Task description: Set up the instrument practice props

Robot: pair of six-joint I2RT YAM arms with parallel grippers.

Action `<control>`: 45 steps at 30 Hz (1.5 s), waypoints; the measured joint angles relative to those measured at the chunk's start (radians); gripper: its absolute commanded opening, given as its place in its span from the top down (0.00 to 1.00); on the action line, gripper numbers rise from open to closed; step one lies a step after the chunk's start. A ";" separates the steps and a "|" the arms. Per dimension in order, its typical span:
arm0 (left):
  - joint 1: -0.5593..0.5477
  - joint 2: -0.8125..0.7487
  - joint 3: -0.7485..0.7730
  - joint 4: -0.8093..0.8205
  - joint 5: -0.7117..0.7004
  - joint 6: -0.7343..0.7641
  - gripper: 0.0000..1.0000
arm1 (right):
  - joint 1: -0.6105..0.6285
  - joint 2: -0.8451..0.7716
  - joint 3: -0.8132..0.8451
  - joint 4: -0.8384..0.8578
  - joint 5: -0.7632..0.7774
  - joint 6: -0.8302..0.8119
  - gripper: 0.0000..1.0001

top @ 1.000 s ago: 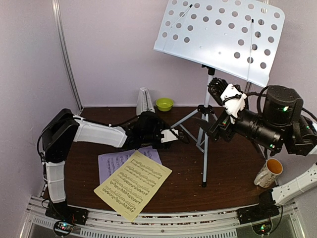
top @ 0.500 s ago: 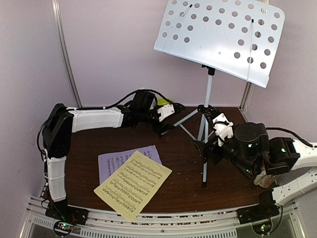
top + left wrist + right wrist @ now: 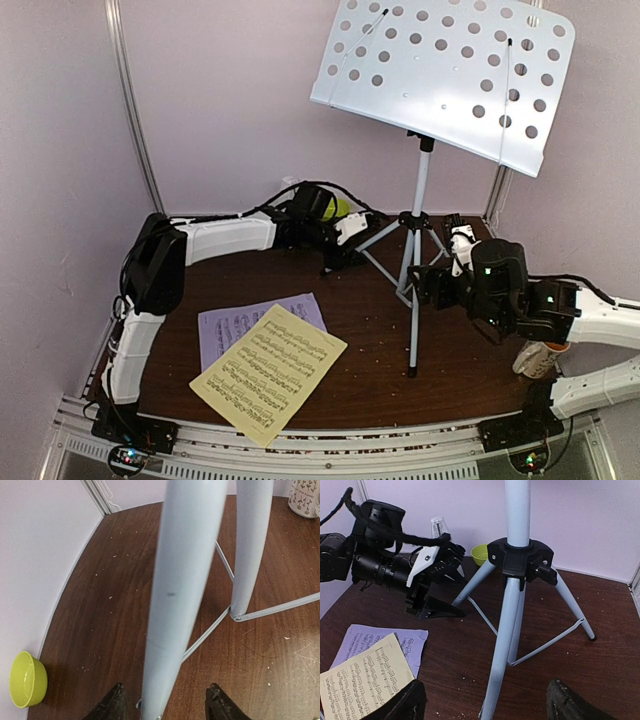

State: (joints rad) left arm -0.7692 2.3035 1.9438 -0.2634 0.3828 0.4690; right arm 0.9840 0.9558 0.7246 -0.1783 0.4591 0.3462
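The white perforated music stand point(image 3: 440, 70) stands on its grey tripod point(image 3: 418, 215) at the back middle. My left gripper point(image 3: 340, 262) is open and low, and the tripod's left leg point(image 3: 182, 590) runs between its jaws without touching them. My right gripper point(image 3: 422, 285) is open, and the front leg point(image 3: 502, 645) runs between its jaws. The yellow sheet point(image 3: 268, 372) lies on top of the lilac sheet point(image 3: 228, 325) at the front left. The white metronome point(image 3: 439, 527) stands at the back wall. In the top view the left arm hides it.
A small green bowl point(image 3: 480, 554) sits at the back wall, also in the left wrist view point(image 3: 27, 679). A white mug point(image 3: 542, 355) stands at the right edge behind my right arm. Crumbs dot the brown table point(image 3: 340, 390).
My left arm moved slightly farther back and reached the tripod's left leg. My right arm came down from beside the stand's top to the tripod's front leg.
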 measured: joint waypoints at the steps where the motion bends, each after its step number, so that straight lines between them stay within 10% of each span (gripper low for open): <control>1: 0.000 0.009 0.007 -0.003 0.000 -0.005 0.51 | -0.008 0.002 0.000 0.006 -0.015 0.000 0.15; 23: 0.008 0.018 0.025 -0.013 0.001 -0.004 0.99 | -0.072 0.129 0.027 0.081 -0.140 -0.008 0.17; 45: 0.022 -0.136 -0.261 0.165 -0.051 -0.027 1.00 | -0.082 0.169 0.031 0.103 -0.146 -0.026 0.22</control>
State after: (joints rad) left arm -0.7471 2.1677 1.6833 -0.0982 0.3313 0.4423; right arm 0.9024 1.1252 0.7559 -0.0757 0.3134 0.3199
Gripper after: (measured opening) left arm 0.132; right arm 0.788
